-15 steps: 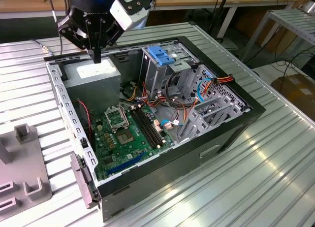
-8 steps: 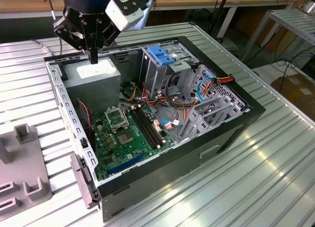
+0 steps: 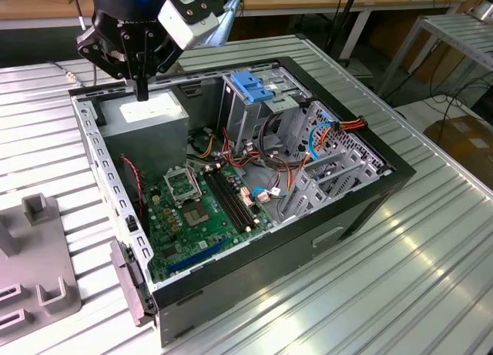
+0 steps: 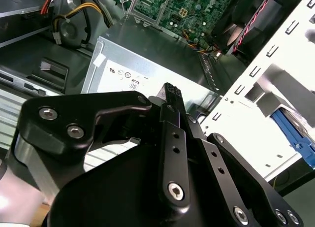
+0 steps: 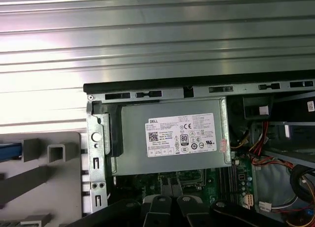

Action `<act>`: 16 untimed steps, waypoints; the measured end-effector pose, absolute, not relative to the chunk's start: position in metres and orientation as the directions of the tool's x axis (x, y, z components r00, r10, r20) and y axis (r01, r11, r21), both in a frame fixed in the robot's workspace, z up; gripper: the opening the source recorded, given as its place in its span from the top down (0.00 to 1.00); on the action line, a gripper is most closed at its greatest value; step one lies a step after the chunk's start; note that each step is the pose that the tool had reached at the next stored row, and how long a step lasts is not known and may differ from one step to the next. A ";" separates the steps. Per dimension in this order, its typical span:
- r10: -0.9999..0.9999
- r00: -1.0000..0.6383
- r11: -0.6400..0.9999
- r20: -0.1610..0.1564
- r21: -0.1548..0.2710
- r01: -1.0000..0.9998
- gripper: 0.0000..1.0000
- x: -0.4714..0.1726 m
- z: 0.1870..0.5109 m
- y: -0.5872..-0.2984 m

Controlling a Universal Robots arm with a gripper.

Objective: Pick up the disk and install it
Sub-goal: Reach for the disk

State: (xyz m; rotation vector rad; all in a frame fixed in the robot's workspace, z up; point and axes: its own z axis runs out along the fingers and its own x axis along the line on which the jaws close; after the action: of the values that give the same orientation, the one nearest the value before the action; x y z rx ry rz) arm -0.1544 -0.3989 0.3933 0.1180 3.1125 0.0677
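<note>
My gripper (image 3: 142, 92) hangs shut and empty just above the grey power-supply box (image 3: 150, 112) in the back corner of the open computer case (image 3: 339, 216). In the second wrist view its black fingers (image 4: 172, 96) are pressed together over the box's white sticker (image 4: 128, 77). The disk as a whole is out of view. A blue plastic edge (image 5: 10, 150) lies on the grey holder (image 5: 47, 180) beside the case, and I cannot tell whether it belongs to the disk.
A blue plastic bracket (image 3: 250, 85) tops the metal drive cage (image 3: 266, 112) at the back. The green motherboard (image 3: 200, 205) lies on the case floor among red, orange and blue cables (image 3: 343, 126). The grey holder (image 3: 35, 270) sits on the ribbed metal table (image 3: 431, 262).
</note>
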 end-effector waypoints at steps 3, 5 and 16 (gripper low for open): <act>0.076 -0.997 0.996 -0.024 0.044 0.075 0.90 -0.159 0.393 -0.399; 0.076 -0.997 0.996 -0.024 0.044 0.075 0.90 -0.161 0.393 -0.399; 0.076 -0.997 0.996 -0.024 0.044 0.075 0.90 -0.172 0.393 -0.399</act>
State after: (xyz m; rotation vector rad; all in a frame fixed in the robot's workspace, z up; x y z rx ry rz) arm -0.1723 -0.3989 0.3932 0.1180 3.1125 0.0677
